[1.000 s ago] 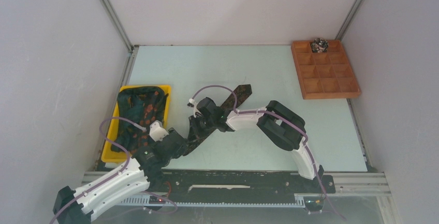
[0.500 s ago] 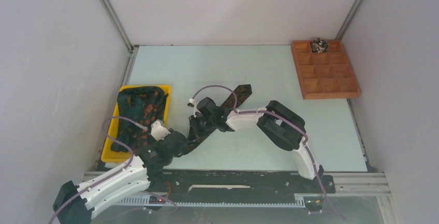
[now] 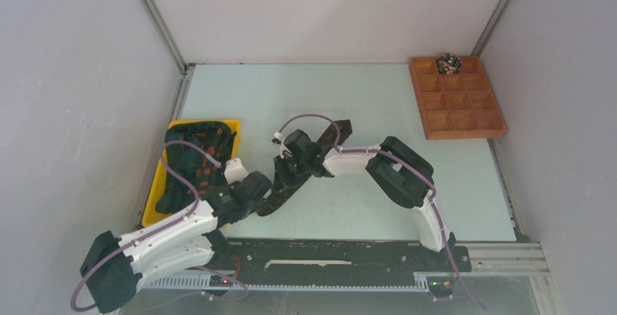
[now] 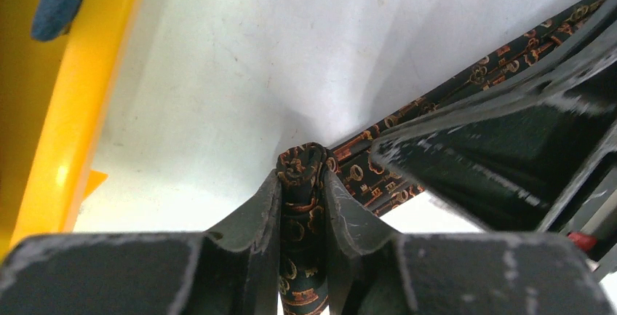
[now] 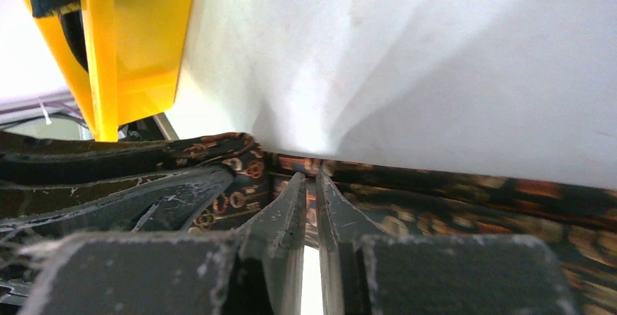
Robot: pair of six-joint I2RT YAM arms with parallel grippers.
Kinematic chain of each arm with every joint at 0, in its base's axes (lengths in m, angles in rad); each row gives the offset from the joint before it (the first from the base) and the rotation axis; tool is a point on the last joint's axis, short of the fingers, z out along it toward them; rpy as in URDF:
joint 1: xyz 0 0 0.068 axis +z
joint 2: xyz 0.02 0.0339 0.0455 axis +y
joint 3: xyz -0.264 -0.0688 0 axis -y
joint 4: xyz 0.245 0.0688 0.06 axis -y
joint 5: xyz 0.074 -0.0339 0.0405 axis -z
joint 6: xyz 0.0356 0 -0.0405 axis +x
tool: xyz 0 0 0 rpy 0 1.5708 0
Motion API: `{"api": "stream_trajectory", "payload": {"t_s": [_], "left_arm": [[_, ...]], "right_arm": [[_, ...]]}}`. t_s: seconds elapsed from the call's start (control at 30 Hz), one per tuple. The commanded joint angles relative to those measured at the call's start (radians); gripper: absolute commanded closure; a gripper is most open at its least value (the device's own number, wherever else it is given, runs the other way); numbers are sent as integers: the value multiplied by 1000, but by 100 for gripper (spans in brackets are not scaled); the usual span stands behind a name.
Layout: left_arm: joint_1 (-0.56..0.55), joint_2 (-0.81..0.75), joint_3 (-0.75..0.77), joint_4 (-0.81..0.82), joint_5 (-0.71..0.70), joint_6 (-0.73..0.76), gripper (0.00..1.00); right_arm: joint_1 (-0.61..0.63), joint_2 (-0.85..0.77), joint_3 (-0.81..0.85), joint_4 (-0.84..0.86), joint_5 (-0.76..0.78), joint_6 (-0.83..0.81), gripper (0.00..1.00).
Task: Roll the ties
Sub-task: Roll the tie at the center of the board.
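We note left gripper [image 4: 300,175]: jaws clamped on tie's [image 4: 364,177] folded near end, on the surface [image 4: 218,75] by the yellow tray [image 4: 44,111]; right gripper [image 5: 311,180]: jaws nearly together, seemingly pinching tie close to the fold; we expect the fold slipping out if the right pull outweighs that narrow clamp.

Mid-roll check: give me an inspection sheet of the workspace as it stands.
Surface: pale table, no spills seen.
Job's things: flat tie lies diagonally on the table; heap of ties in the yellow tray; one rolled tie in the far row of the wooden box.
Clutter: nothing seen.
Grippers: left gripper shut on the flat tie's near end, folded up between its fingers; right gripper has jaws nearly together, tips at the flat tie near that end, grip unclear.
Cables: purple cables loop along both arms, one over the tray.
Surroundings: grey walls on three sides; metal rail at the near edge.
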Motion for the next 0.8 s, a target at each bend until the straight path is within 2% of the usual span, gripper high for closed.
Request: {"api": "stream_trajectory", "payload": {"t_s": [0.0, 0.4, 0.6, 0.77], "left_arm": [[0, 110, 134, -133, 40, 103, 83], [-22, 378, 378, -365, 42, 173, 86], [-100, 609, 535, -493, -4, 140, 89], [-128, 755, 619, -537, 9, 137, 90]], "right_arm": [[-62, -122, 26, -99, 48, -58, 87], [-220, -295, -141, -211, 146, -101, 85], [-321, -367, -231, -211, 142, -113, 85], [-397, -418, -289, -207, 121, -120, 85]]}}
